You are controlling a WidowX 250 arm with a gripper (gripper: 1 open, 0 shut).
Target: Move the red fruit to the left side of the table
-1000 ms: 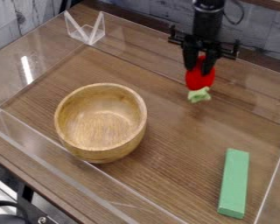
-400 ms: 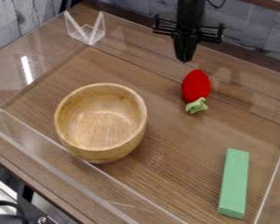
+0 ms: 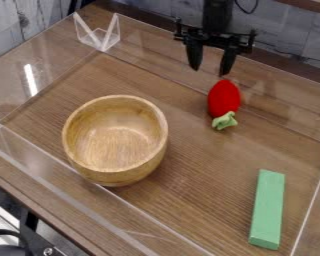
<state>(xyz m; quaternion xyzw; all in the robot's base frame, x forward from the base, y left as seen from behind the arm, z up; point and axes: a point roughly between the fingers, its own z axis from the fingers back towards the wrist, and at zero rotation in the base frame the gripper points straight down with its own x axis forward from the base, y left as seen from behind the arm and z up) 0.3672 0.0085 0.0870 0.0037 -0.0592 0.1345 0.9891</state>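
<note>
The gripper [image 3: 212, 62] hangs above the toy strawberry [image 3: 224, 99] with its fingers spread apart, holding nothing. The strawberry lies on the worktop [image 3: 190, 190], right of the wooden bowl [image 3: 115, 139].

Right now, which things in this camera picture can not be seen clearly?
- Arm above the gripper: cut off by the top edge.
- Underside of the red fruit: hidden by its own body.
- Far outer wall of the wooden bowl: hidden behind its rim.
- Table front corner: cut off by the bottom edge.
</note>
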